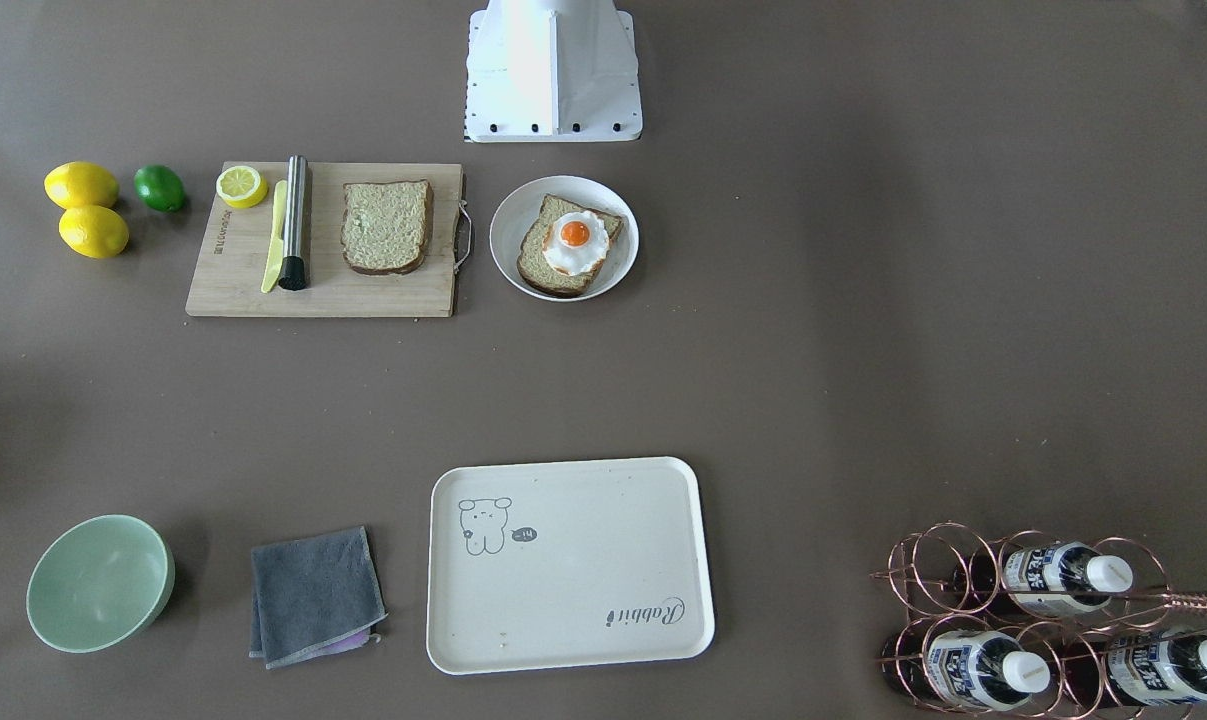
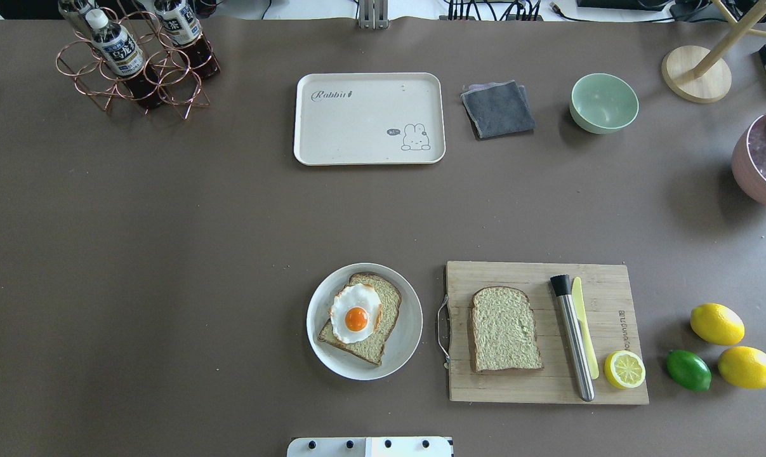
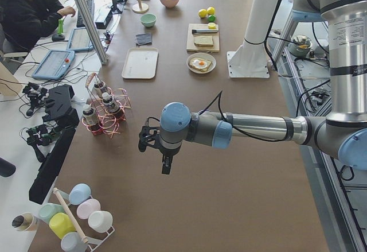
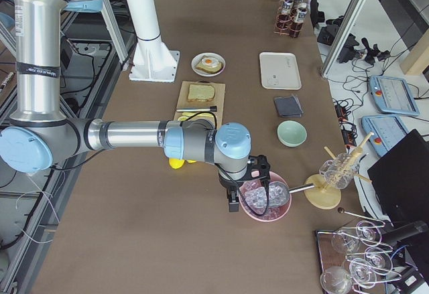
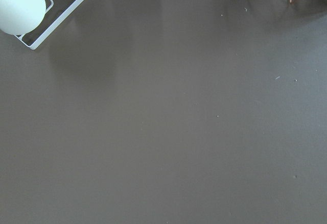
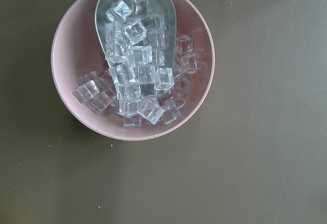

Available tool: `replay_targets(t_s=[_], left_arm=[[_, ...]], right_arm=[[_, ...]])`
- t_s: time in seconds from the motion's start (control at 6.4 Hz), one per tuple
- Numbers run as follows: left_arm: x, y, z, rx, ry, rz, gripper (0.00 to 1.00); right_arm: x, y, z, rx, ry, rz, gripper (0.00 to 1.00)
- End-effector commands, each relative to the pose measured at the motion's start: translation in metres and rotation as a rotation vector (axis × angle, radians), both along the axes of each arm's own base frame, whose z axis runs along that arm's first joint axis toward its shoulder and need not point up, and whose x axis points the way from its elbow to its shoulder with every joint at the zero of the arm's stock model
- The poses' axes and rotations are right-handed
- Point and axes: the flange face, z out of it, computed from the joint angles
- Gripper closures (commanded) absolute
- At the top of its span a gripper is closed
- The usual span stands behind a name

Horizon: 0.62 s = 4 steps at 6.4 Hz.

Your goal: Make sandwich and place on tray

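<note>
One bread slice (image 2: pixel 383 333) with the fried egg (image 2: pixel 356 314) on top lies on a round white plate (image 2: pixel 409 343) near the robot base. The second bread slice (image 2: pixel 505 329) lies on the wooden cutting board (image 2: pixel 611 285). The cream tray (image 2: pixel 357 127) sits bare at the far side; it also shows in the front-facing view (image 1: pixel 563 570). My left gripper (image 3: pixel 166 167) hangs over bare table far to the left. My right gripper (image 4: pixel 233 203) hangs beside a pink bowl of ice (image 6: pixel 66 81) far to the right. Both are open.
A steel rod (image 2: pixel 573 339), yellow knife (image 2: pixel 584 330) and lemon half (image 2: pixel 624 369) lie on the board. Lemons (image 2: pixel 716 324) and a lime (image 2: pixel 688 370) lie right of it. A grey cloth (image 2: pixel 498 108), green bowl (image 2: pixel 603 103) and bottle rack (image 2: pixel 135 60) stand along the far side.
</note>
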Motion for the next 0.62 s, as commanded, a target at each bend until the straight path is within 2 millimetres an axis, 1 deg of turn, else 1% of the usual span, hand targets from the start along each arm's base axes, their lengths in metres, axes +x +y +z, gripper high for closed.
replay_targets(t_s=[0.0, 0.47], left_arm=[[0.0003, 0.0002, -0.0001, 0.001, 0.001, 0.001, 0.02], [0.0009, 0.0005, -0.0016, 0.048, -0.001, 0.004, 0.02]], right_arm=[[-0.0001, 0.0007, 0.0007, -0.002, 0.0, 0.0, 0.0], [0.0, 0.0003, -0.0038, 0.008, 0.001, 0.0, 0.0]])
